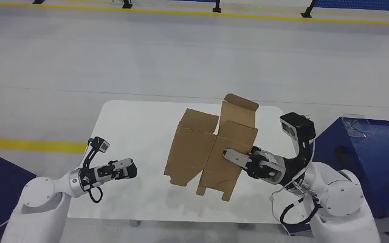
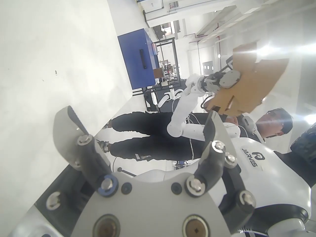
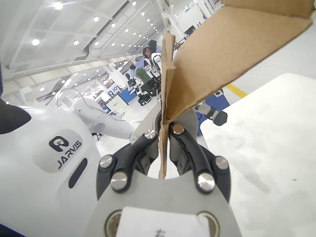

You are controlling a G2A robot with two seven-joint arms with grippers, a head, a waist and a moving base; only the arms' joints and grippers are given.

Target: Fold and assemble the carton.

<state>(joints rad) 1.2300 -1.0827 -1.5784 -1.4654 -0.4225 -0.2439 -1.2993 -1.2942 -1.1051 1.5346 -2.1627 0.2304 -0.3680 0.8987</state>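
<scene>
White table (image 1: 134, 121), centre frame: carton (image 1: 203, 152) partly unfolded, right gripper (image 1: 233, 155) pinching its panel; left gripper (image 1: 129, 168) lower left, fingers spread, off the carton

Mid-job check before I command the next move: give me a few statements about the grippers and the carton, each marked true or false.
1. The right gripper is shut on the carton. True.
2. The left gripper grips the carton too. False: it is open and empty, apart from the carton, over the left part of the table.
3. The carton is fully closed up. False: its flaps stick out loose at both ends.
4. The table is white. True.
</scene>
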